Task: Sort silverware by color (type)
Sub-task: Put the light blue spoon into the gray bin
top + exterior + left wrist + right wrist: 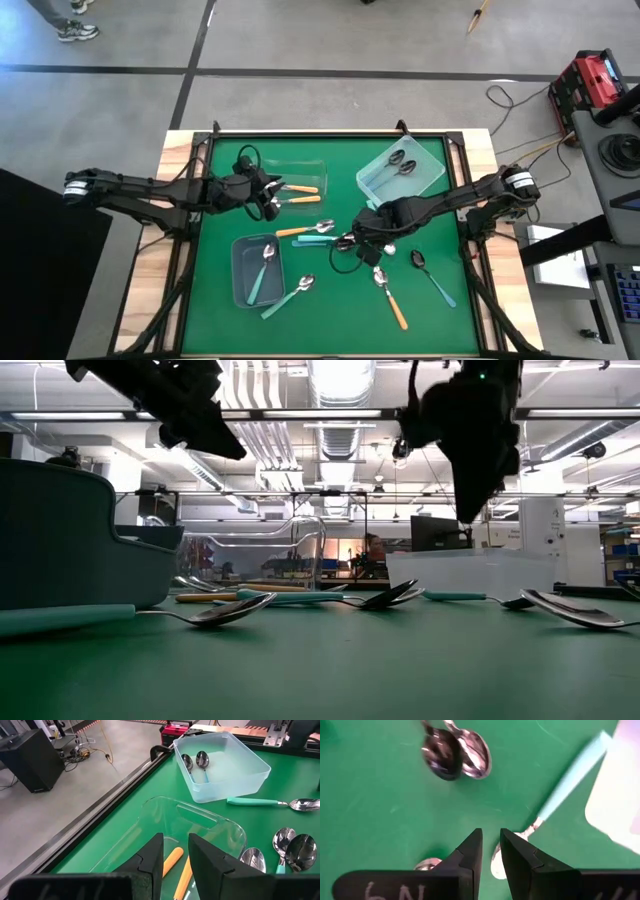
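The silverware lies spread over the green mat (220, 330). Two orange-handled spoons (300, 194) lie in the clear bin (320, 165). One teal spoon (264, 272) lies in the grey bin (240, 290), and two dark spoons (402, 162) in the pale bin (432, 180). Loose spoons lie mid-table: orange (300, 230), teal (316, 240), teal (290, 297), orange (392, 297), blue (432, 275). My left gripper (270, 205) hangs over the clear bin, open by a narrow gap (175, 842), nothing in it. My right gripper (365, 245) points down above a teal spoon (567, 777), its fingers slightly apart (491, 837), holding nothing.
The three bins stand at the far left, far right and near left of the mat. A black frame rail (330, 133) runs along the mat's far edge. Two spoon bowls (460, 755) lie side by side just beyond my right gripper.
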Robot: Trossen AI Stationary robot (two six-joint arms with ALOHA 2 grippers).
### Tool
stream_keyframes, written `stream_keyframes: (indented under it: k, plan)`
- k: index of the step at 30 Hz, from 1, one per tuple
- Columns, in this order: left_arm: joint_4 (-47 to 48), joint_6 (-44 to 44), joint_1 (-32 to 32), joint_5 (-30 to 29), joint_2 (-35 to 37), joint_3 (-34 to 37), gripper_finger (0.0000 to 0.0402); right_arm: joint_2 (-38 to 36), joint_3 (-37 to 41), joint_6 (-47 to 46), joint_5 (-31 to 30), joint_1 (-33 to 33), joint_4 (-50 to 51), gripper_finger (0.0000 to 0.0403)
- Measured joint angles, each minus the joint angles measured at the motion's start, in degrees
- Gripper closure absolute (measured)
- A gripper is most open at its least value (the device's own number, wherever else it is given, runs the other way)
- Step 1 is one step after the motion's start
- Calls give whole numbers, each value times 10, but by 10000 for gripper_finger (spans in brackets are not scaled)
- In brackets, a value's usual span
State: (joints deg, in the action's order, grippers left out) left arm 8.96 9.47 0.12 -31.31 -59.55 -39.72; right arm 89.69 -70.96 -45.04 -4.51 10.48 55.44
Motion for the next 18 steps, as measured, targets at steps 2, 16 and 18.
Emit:
stream_keyframes:
  k: [2,16,18]
  plan:
    - [0,0,0,0,0,0,329,0,10,-16,0,0,0,336]
    - [0,0,0,-2,0,0,329,0,99,-121,-1,-1,-7,257]
    - [0,0,0,-2,0,0,329,0,116,-133,-4,-1,-19,253]
